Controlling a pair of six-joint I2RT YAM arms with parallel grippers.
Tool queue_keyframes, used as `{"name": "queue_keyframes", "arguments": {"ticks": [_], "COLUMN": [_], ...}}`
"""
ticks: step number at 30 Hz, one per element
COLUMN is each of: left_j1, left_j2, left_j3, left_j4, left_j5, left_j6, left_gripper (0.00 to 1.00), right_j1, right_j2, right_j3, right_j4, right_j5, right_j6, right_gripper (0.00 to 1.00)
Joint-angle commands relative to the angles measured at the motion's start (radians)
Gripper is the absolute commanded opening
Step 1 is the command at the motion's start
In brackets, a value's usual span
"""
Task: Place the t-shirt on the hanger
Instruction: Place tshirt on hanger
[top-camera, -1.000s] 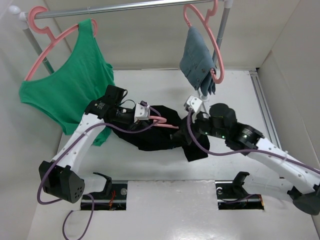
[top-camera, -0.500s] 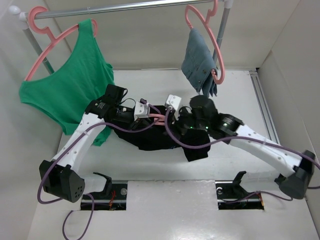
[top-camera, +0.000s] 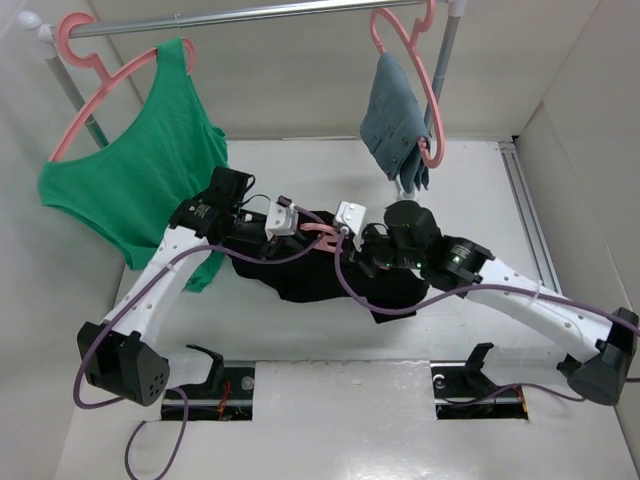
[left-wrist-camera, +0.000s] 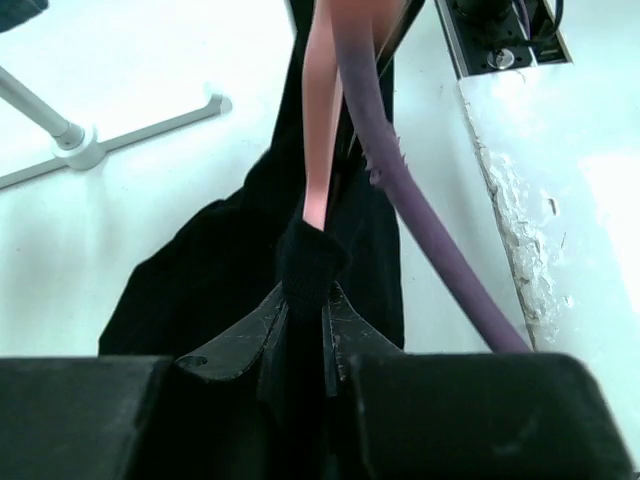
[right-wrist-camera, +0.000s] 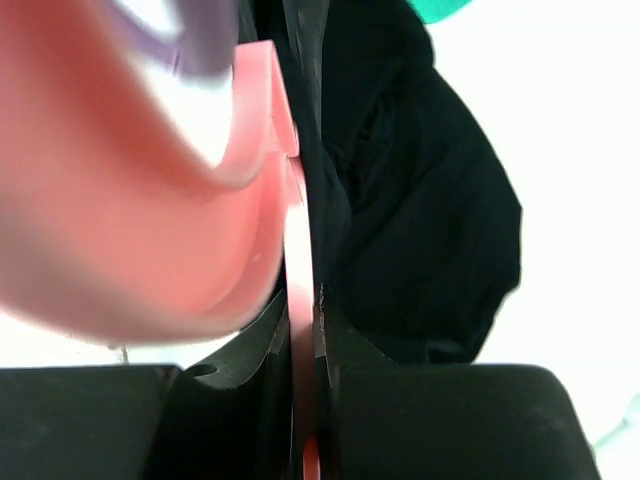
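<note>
Black t-shirt (top-camera: 300, 280) lies bunched mid-table, the hanger (top-camera: 318, 232) at its far edge; left gripper (left-wrist-camera: 306, 300) pinches a cloth fold; right gripper (right-wrist-camera: 300, 310) is clamped on the pink bar; the fold looks small, so pulling could slip it, or snag the cable (left-wrist-camera: 432, 240).

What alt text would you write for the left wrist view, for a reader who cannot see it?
The left gripper is shut on a fold of the black t-shirt, where the pink hanger bar emerges and runs up the frame. A purple cable crosses the white table at right.
</note>
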Motion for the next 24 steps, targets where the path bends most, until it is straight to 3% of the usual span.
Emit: {"name": "queue_keyframes", "arguments": {"ticks": [1, 8, 20, 21, 24], "left_j1": [0.061, 0.173, 0.268, 0.277, 0.277], "left_j2": [-0.005, 0.037, 0.077, 0.089, 0.089], "left_j3": [0.021, 0.03, 0.039, 0.039, 0.071], "left_j4": [0.0, 0.051, 0.108, 0.108, 0.079], "left_j5": [-0.034, -0.078, -0.127, -0.116, -0.086], "left_j6": [0.002, 0.002, 0.002, 0.013, 0.025], "left_gripper": [0.02, 0.08, 0.1, 0.14, 0.42], "right_j1": [-0.008, -0.008, -0.008, -0.008, -0.008], "right_j2": [-0.137, -0.264, -0.217, -0.217, -0.191], "right_j3": [-0.003, 0.023, 0.289, 0.302, 0.346], "right_j4": [0.053, -0.113, -0.382, -0.383, -0.383], "right_j5": [0.08, 0.123, 0.155, 0.155, 0.155], "right_j6": [0.036, 0.045, 0.045, 0.054, 0.066], "right_gripper": [0.0, 0.0, 0.0, 0.0, 0.0]}}
